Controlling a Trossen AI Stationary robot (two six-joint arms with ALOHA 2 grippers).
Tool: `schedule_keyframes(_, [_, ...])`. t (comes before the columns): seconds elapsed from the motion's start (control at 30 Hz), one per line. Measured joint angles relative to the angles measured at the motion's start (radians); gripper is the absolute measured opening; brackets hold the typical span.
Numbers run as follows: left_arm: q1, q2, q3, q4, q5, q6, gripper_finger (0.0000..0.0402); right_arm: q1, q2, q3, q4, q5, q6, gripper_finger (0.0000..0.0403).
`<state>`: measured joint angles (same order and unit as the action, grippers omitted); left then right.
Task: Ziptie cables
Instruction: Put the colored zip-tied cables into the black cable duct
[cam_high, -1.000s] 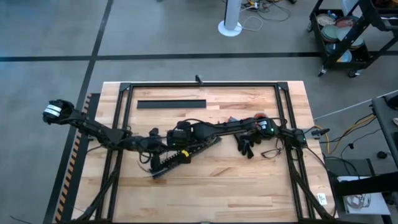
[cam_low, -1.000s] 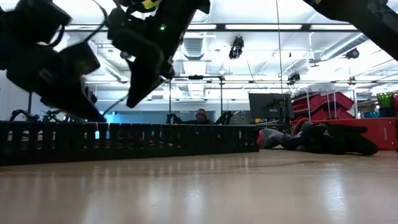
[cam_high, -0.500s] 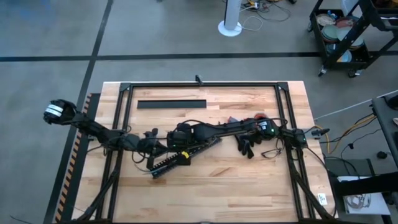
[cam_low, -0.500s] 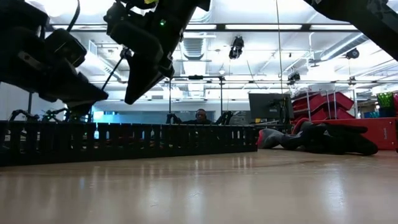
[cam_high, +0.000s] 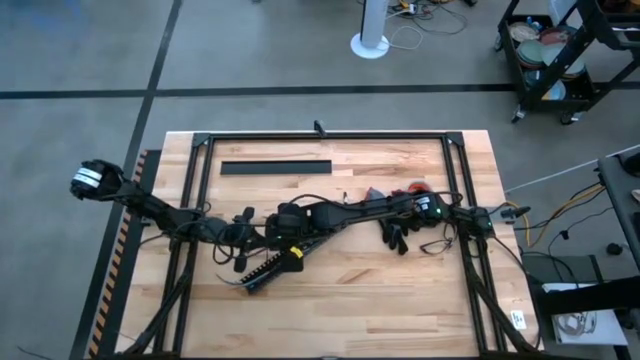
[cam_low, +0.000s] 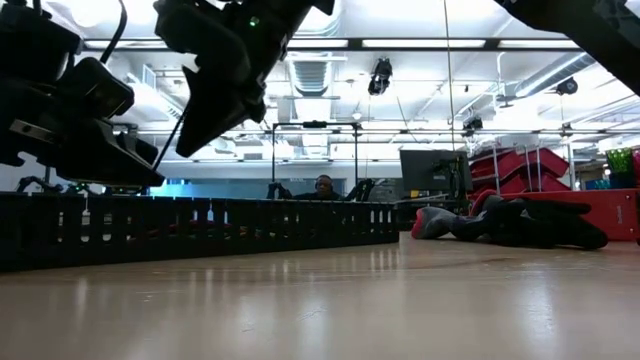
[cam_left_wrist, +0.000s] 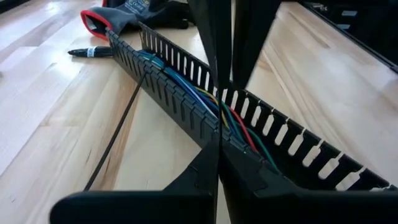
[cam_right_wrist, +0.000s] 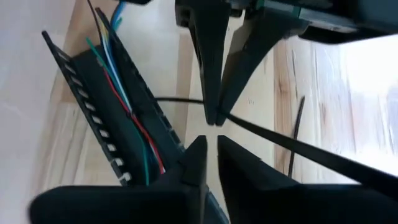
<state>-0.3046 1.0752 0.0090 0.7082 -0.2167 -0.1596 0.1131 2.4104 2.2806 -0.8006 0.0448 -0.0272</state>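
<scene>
**Two claws meeting over the slotted duct, mid-worktop**

Two dark claws are seen tip to tip above the long black comb-toothed plastic duct, which lies on a slant across the middle of the pale wooden worktop, well in from every edge. The thin coloured cables, red, green and blue, are laid inside the duct's channel, and their ends spill out at one end of it.

The left claw is closed, its fingertips pressed together. A thin straight black plastic ziptie passes right at those tips in the right wrist view; whether it is pinched cannot be told. The right claw is held just beside it with a narrow gap between its tips, and nothing is gripped. A second black ziptie lies on the wood near the duct.

Bare wood is left along the near edge and on both sides of the duct. Toward the far edge, a flat black strip is set parallel to the black frame rail. On the right arm's side, a heap of dark gloves is found near the duct's end, and a black marker pen lies beside them.
</scene>
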Motion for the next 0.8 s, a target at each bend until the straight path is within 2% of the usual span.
schedule_keyframes(0.23, [0.000, -0.001, 0.000, 0.018, 0.001, 0.005, 0.0000, -0.009, 0.032, -0.010, 0.053, 0.000, 0.061, 0.0093])
schedule_keyframes(0.4, [0.000, 0.000, 0.000, 0.014, 0.001, 0.005, 0.0000, -0.009, 0.067, -0.013, 0.083, 0.021, 0.066, 0.0113])
schedule_keyframes(0.53, [0.000, 0.000, 0.000, 0.000, 0.002, 0.004, 0.0000, -0.008, 0.048, -0.004, 0.088, 0.042, 0.061, 0.0098])
schedule_keyframes(0.8, [0.000, 0.000, -0.001, 0.002, 0.002, 0.002, 0.0000, -0.009, 0.044, 0.011, 0.099, 0.034, 0.053, 0.0036])
